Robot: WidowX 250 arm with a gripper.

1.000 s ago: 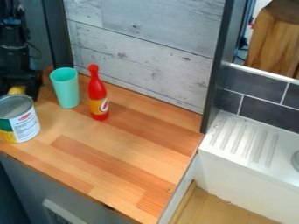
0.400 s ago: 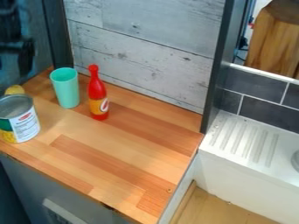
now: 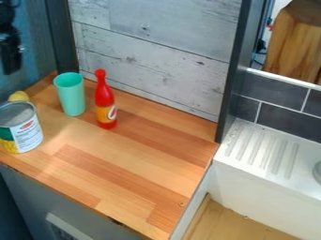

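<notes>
Three things, can [image 3: 22,130], cup [image 3: 71,97] and red bottle [image 3: 104,101], already stand upright toward the table's [image 3: 150,154] left end, clear of the gripper [image 3: 10,56], jaws impossible to tell.

Toy kitchen, seemingly | wooden counter [image 3: 134,159] | dark tiles [image 3: 276,103] | ribbed white surface, likely drainboard [image 3: 260,152]

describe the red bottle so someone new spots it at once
Find the wooden counter below the pale plank wall. Toward its back left in the view, the red bottle stands upright, just right of the green cup. Unlike the wider cup and the can, it is slim and red, with a narrow neck and an orange band.
</notes>
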